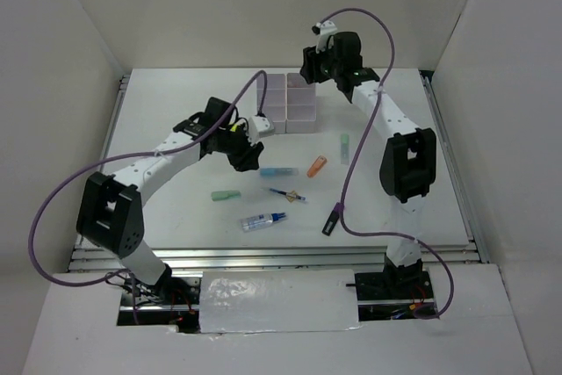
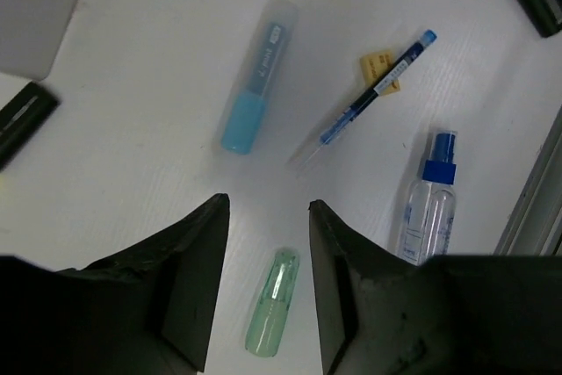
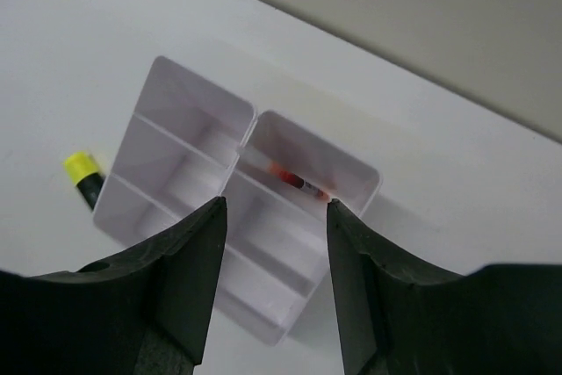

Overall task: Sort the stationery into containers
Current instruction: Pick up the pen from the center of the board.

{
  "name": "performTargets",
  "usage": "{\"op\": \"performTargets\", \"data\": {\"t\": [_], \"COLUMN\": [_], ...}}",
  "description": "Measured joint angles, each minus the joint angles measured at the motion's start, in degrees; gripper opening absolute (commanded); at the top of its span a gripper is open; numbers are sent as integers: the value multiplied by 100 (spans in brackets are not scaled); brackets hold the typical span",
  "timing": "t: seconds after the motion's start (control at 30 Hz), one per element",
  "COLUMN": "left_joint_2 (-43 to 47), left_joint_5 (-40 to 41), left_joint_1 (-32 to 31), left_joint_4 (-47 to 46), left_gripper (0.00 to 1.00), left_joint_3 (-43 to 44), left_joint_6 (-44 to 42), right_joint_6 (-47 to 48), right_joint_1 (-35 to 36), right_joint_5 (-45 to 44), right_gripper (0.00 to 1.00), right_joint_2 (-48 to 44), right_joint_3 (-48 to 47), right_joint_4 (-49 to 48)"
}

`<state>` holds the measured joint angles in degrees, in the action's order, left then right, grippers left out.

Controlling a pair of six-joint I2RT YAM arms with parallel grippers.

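Here the left gripper (image 2: 268, 208), spread and empty, is the nearer one: the blue marker (image 2: 255, 76) lies at its 12 o'clock, long axis 1-to-7. The right gripper (image 3: 274, 208), also spread, hovers over the bins (image 3: 198, 94); only its wrist view shows a reddish pen (image 3: 294, 180) inside one.

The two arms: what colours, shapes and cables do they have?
Both the left arm and the right arm have white links joined by blocky black joint housings. A purple cable loops loosely along each. The left gripper and right gripper have dark, wedge-shaped fingers.
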<state>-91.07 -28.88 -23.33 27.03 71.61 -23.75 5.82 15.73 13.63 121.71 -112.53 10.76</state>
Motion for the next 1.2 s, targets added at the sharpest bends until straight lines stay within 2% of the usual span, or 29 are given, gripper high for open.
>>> {"op": "performTargets", "data": {"t": [0.2, 0.47, 0.63, 0.93, 1.07, 1.17, 1.2], "left_joint_2": [-710, -1281, -1456, -1727, -1873, -1921, -1921], "left_joint_5": [-48, 79, 186, 509, 623, 702, 713], "left_joint_1": [-483, -927, -1097, -1244, -1250, -1250, -1248], "left_joint_4": [33, 39, -2, -162, -249, -310, -315], "left_gripper": [48, 53, 58, 57, 50, 39, 31], "left_joint_3": [2, 13, 57, 83, 83, 81, 81], "left_joint_6": [-695, -1207, -1368, -1412, -1526, -1574, -1609], "right_joint_6": [-328, -385, -380, -304, -238, -118, -50], "right_joint_1": [-319, -863, -1091, -1408, -1449, -1460, -1464], "right_joint_5": [590, 1119, 1191, 1239, 1390, 1593, 1690], "right_gripper": [56, 56, 56, 56, 56, 56, 56], "right_joint_2": [-1292, -3069, -3506, -3748, -3908, -4013, -4028], "right_joint_3": [1069, 2343, 3071, 3536, 3536, 3536, 3536], "right_joint_4": [310, 540, 778, 1115, 1244, 1462, 1563]}}
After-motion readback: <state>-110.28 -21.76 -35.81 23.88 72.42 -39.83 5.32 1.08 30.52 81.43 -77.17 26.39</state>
